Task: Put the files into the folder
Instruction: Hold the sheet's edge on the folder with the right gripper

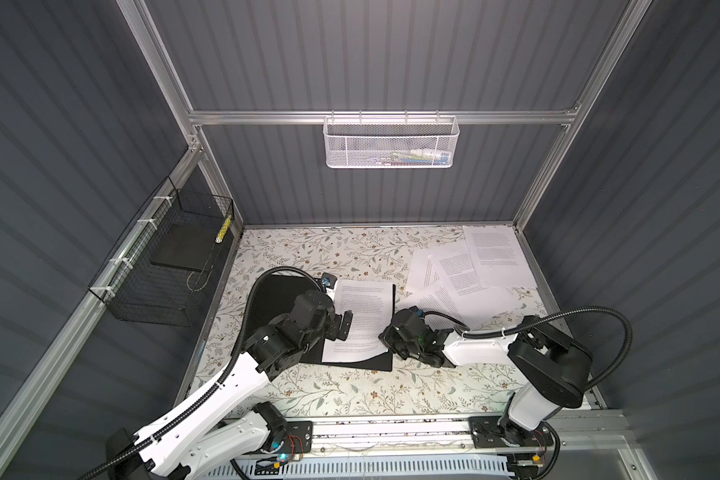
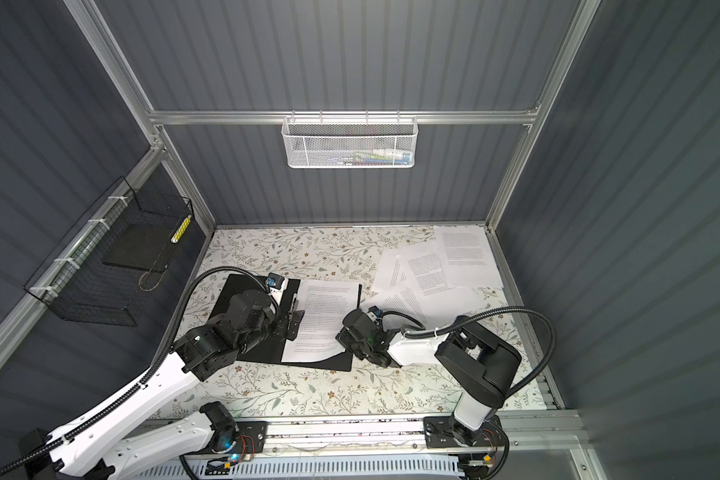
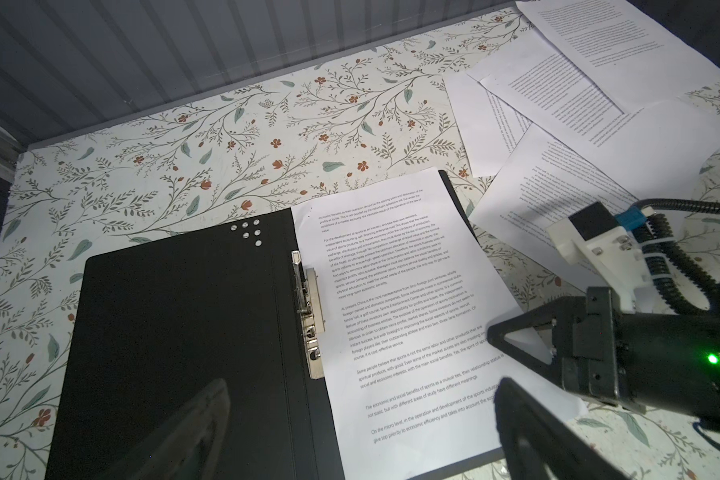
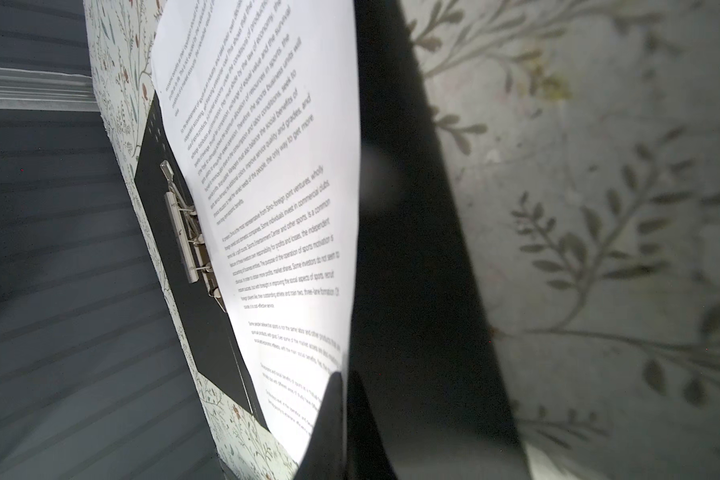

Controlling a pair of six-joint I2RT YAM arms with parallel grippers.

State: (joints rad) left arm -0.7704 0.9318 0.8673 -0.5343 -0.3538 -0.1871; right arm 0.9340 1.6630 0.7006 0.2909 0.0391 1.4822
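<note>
Worktop [image 1: 350,386]: floral-patterned, walled in by dark ribbed panels on three sides.
Folder [image 1: 273,291] [image 2: 229,297] [image 3: 175,332]: lies open and flat, black inside facing up, left of the worktop's middle and nearer the front edge than the back.
Metal clip [image 3: 312,316] [image 4: 186,237]: runs along the folder's spine, between its two leaves.
Sheet in folder [image 1: 362,307] [image 2: 329,307] [image 3: 391,291] [image 4: 267,166]: one printed page rests on the folder's right leaf. Its left edge reaches the clip. Its front right corner is raised off the leaf, so the front edge shows a curve in both top views.
Loose files [image 1: 458,266] [image 2: 425,266] [image 3: 558,104]: several printed sheets overlap in a fan toward the worktop's back right corner. The farthest one lies against the back edge. The nearest one comes close to the folder's right side.
Left gripper [image 1: 341,326] [image 2: 292,322]: jaws spread wide and holding nothing. It hangs above the sheet's left part, just beside the clip.
Right gripper [image 1: 382,338] [image 2: 341,338] [image 4: 344,374]: jaws pinched together on the right edge of the sheet in the folder, near the front corner. The wrist view shows the paper caught between the fingertips.
Black wire basket [image 1: 163,266]: fixed to the left wall, with a dark flat slab inside.
White mesh basket [image 1: 389,143]: hangs from the rail on the back wall.
</note>
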